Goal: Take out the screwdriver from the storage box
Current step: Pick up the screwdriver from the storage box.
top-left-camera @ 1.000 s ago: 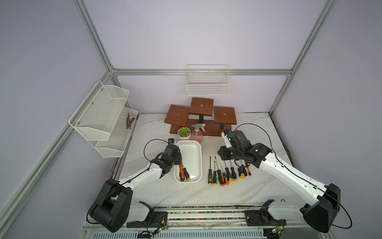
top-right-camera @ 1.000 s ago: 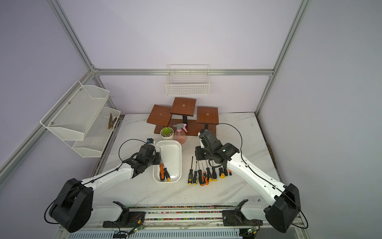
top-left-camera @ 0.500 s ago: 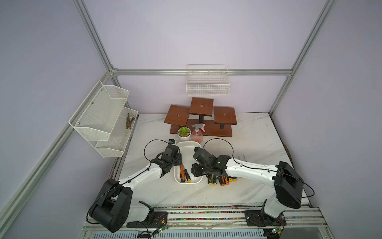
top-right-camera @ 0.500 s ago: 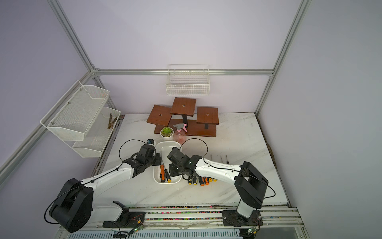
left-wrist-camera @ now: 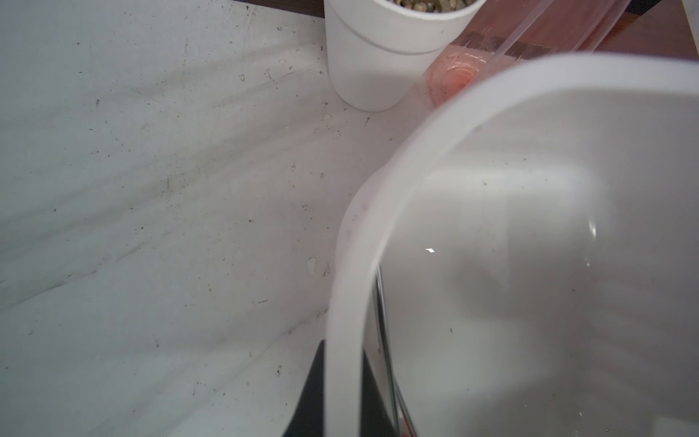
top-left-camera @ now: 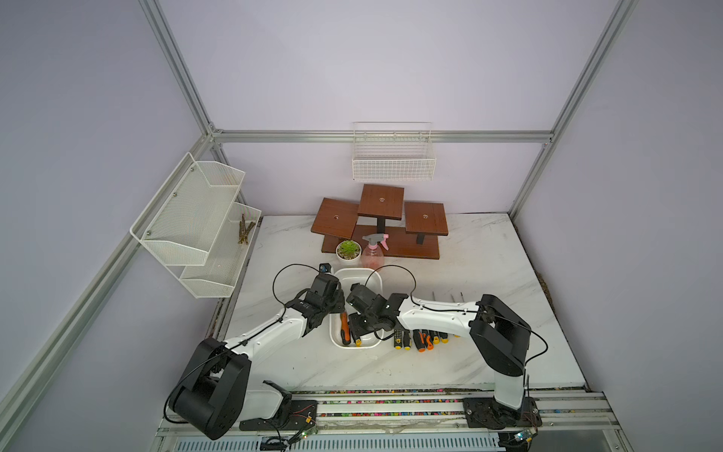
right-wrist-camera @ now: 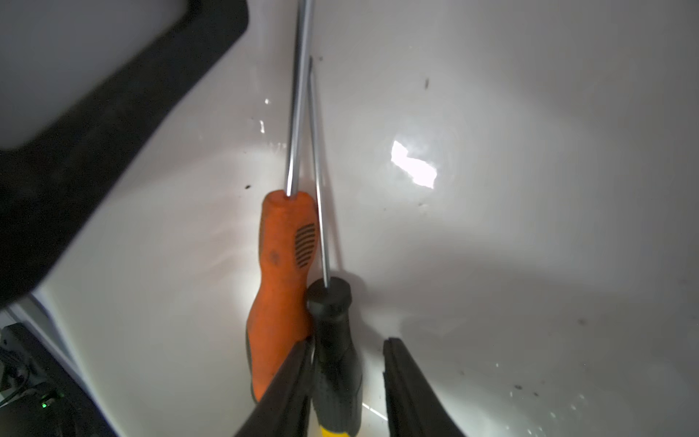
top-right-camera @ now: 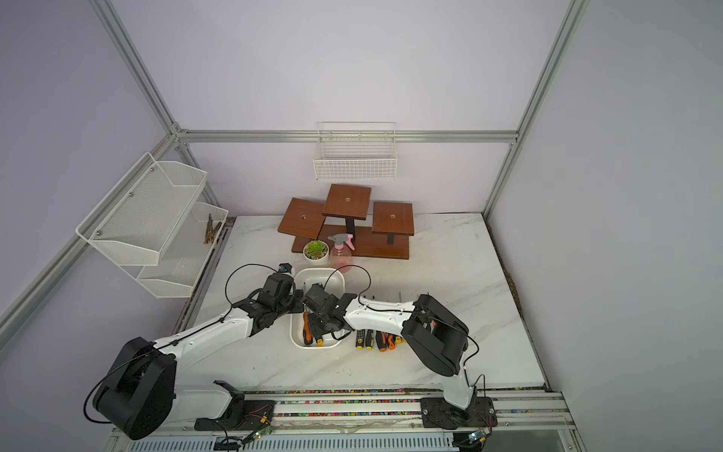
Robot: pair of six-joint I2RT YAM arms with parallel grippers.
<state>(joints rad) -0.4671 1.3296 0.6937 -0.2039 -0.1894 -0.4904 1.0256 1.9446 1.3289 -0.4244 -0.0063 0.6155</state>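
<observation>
Crowding the storage box (top-left-camera: 358, 270) are a plant pot (top-left-camera: 348, 250) and spray bottle (top-left-camera: 373, 254) at its far end, and a row of screwdrivers (top-left-camera: 420, 339) on the bench (top-left-camera: 469, 254) beside it. Your left fingers (left-wrist-camera: 372, 401) are clenched on the box's rim. Inside, your right fingers (right-wrist-camera: 395, 359) stand released astride the black-handled screwdriver (right-wrist-camera: 333, 333), one wedged between it and the orange-handled screwdriver (right-wrist-camera: 281, 295) alongside, the other just clear.

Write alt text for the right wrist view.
The open right claw straddles the handle of a black-handled screwdriver lying inside the white storage box. An orange-handled screwdriver lies right against it, and both metal shafts point away from the camera.
</observation>
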